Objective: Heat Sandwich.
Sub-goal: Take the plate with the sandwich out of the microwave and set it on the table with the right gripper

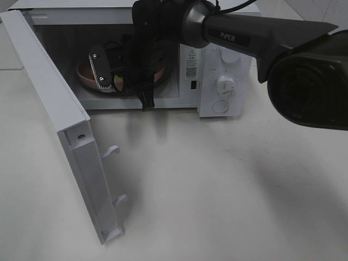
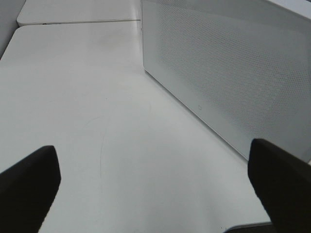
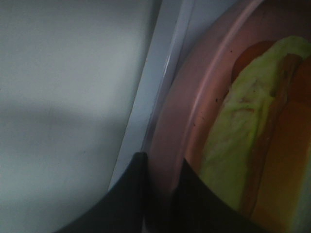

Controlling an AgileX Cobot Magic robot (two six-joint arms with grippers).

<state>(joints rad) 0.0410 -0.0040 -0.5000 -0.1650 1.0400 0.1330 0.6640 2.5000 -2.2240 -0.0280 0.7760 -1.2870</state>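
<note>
Surface: white surface [image 1: 228, 185], with a white microwave [image 1: 225, 81] at its back edge.
Door: microwave door [image 1: 60, 130] swung wide open toward the left.
Plate: pink plate [image 3: 194, 111] lies inside the microwave cavity, at the front sill.
Sandwich: sandwich [image 3: 252, 141] lies on the pink plate, green filling showing.
Right hand: right hand [image 3: 163, 182] reaches into the cavity, fingers pinched on the plate's rim.
Left hand: left hand [image 2: 155, 182] is spread wide, empty, above the surface beside the microwave's perforated wall.
</note>
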